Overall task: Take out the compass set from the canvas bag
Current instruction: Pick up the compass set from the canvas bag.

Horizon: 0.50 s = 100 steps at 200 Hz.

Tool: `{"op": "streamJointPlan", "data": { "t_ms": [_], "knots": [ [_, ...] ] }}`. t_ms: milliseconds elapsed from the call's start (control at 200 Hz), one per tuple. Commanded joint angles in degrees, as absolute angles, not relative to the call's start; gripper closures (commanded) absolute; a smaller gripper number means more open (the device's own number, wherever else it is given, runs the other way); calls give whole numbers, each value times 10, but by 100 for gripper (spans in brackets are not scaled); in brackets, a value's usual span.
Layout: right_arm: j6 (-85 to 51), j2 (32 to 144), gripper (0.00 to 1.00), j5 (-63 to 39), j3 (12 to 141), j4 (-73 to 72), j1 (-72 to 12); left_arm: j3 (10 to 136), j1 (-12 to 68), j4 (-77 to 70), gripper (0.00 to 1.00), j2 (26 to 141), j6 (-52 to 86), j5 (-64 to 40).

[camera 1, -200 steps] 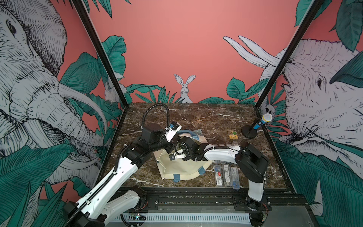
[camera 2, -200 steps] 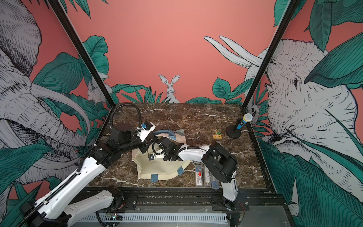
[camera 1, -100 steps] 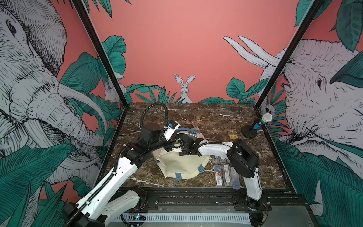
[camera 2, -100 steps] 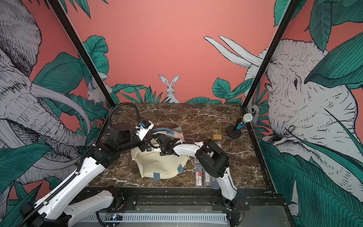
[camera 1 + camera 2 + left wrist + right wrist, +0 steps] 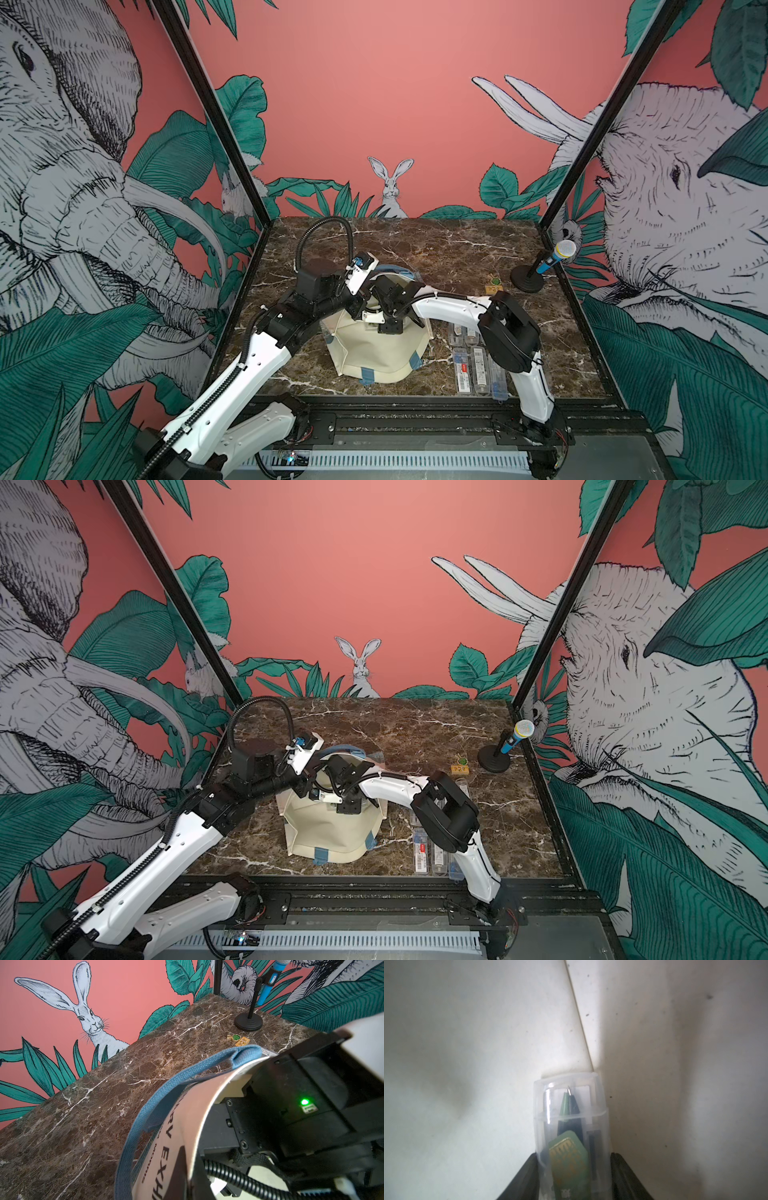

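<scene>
The cream canvas bag [image 5: 374, 353] stands on the marble table in both top views, its mouth held up. My left gripper [image 5: 195, 1167] is shut on the bag's rim, beside the dark lettering [image 5: 166, 1147] and a blue strap handle [image 5: 187, 1076]. My right arm's wrist [image 5: 390, 303] reaches down into the bag's mouth, so its fingers are hidden in the top views. Inside the bag, the right wrist view shows the compass set [image 5: 569, 1109], a clear plastic case with a green compass in it. My right gripper [image 5: 572, 1167] is closing on it, one black finger [image 5: 527, 1176] against each side.
Several clear plastic cases [image 5: 478, 365] lie in rows on the table, right of the bag, under my right arm. At the far right stands a blue microphone on a black round stand [image 5: 528, 282]. Small wooden pieces [image 5: 494, 284] lie near it.
My right arm has swung toward the bag's mouth and reached down inside, and its jaws have narrowed. The bag now stands more upright. The left gripper has kept its hold.
</scene>
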State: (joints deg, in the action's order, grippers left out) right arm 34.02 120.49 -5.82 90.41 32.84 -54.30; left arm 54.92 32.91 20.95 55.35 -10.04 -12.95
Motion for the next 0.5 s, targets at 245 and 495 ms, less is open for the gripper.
{"op": "streamJointPlan", "data": {
  "t_ms": [245,495],
  "knots": [
    [299,1141,52,-132,899,349,-536,529,339,198,100,527,-104,-168],
    [316,1063,55,-168,836,284,-536,527,339,198,100,523,-107,-153]
  ]
}}
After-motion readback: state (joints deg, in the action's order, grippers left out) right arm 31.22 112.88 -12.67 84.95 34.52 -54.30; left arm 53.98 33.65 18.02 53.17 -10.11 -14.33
